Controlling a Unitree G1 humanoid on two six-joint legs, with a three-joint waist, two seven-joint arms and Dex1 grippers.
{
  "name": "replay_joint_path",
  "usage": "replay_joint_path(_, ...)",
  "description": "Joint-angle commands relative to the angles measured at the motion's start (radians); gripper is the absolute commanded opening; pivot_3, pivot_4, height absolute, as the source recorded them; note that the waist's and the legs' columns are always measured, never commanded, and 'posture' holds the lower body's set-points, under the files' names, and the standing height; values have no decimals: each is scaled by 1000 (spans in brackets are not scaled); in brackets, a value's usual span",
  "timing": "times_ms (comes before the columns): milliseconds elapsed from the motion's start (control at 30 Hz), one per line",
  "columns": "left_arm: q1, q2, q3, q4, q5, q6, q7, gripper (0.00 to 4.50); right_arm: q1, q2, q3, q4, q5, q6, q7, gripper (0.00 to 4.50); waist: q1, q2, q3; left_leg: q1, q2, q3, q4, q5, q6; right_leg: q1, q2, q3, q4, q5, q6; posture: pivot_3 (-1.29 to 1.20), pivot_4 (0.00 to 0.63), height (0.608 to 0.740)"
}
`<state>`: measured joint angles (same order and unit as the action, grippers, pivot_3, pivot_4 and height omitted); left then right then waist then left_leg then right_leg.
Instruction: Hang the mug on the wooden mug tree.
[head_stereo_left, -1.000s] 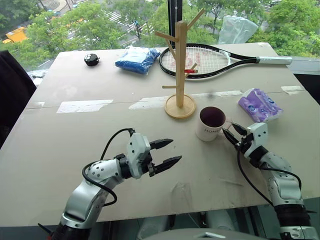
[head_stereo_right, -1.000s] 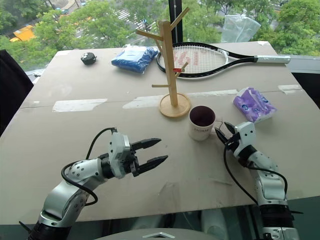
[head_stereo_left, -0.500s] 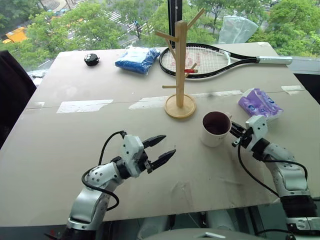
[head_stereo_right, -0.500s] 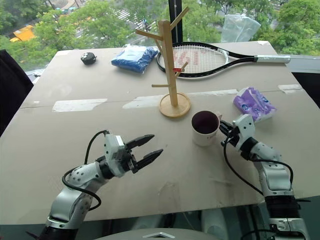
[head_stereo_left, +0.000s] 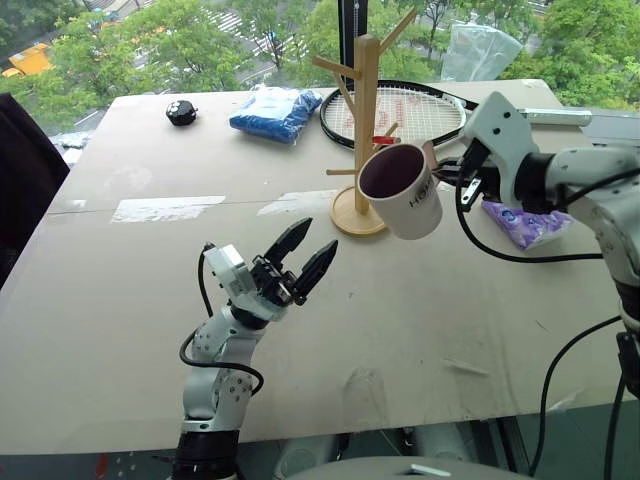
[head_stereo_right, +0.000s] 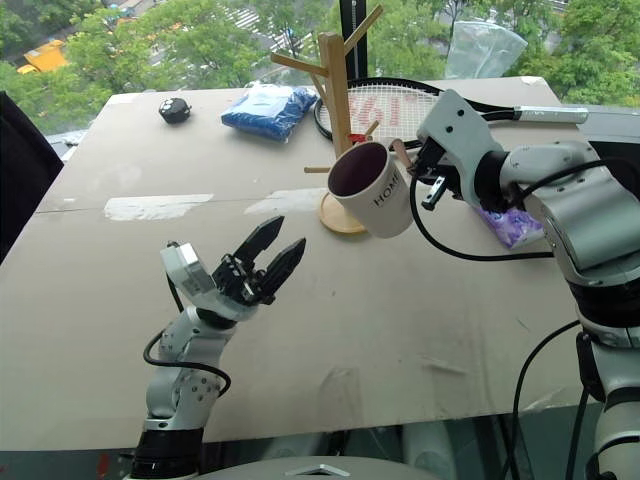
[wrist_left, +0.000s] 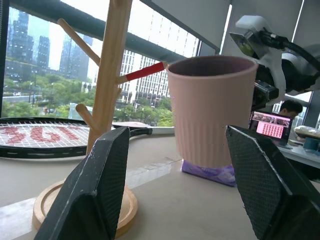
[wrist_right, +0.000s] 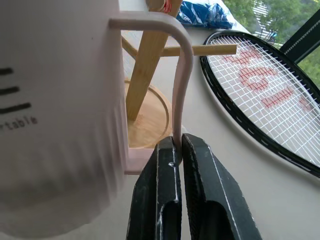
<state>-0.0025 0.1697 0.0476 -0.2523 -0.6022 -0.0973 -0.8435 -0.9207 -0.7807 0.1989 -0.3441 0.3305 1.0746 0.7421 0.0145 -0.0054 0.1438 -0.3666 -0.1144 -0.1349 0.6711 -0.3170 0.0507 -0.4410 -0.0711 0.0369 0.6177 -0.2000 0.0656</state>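
Lifted off the table (head_stereo_left: 120, 300) since a second ago, the mug (head_stereo_left: 402, 191) now hangs tilted beside the wooden mug tree (head_stereo_left: 362, 130), its handle pinched by the right gripper (wrist_right: 177, 156), ready for pegging, while the left gripper (head_stereo_left: 304, 258) hovers spread over the middle-left of the table.

The right arm reaches in from three o'clock, raised above the table, its hand (wrist_right: 176, 165) pinched tight on the thin handle of the mug (head_stereo_left: 402, 190), which hangs tilted in the air. The left arm rises from six o'clock, its hand (head_stereo_left: 304, 258) angled toward one o'clock, fingers (wrist_left: 95, 190) spread and empty.
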Motion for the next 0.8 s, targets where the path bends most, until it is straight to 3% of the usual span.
replay_joint_path(33,-14,-12,-9,6,-9,-25,-12,3140,-111,-5,57,68,-41,4,22,67,0,0,0,-1,0,0,0,0,0,-1,0,0,0,0,0,0,150,740)
replay_joint_path(367,7,-36,-38,19,22,-54,-9,3140,-240,96,151,248,-126,-104,44,67,-3,0,0,-1,0,1,0,0,0,-3,1,2,3,0,0,0,150,740)
replay_joint_path(700,28,-32,-40,8,22,-61,-2,3140,-273,134,147,279,-155,-151,78,67,-2,0,0,-2,0,1,1,0,0,-3,0,1,3,0,0,0,150,740)
replay_joint_path(800,27,-30,-38,9,19,-58,-2,3140,-273,140,140,288,-165,-157,80,1452,-2,0,0,-2,0,1,1,0,0,-3,0,1,3,0,0,0,150,740)
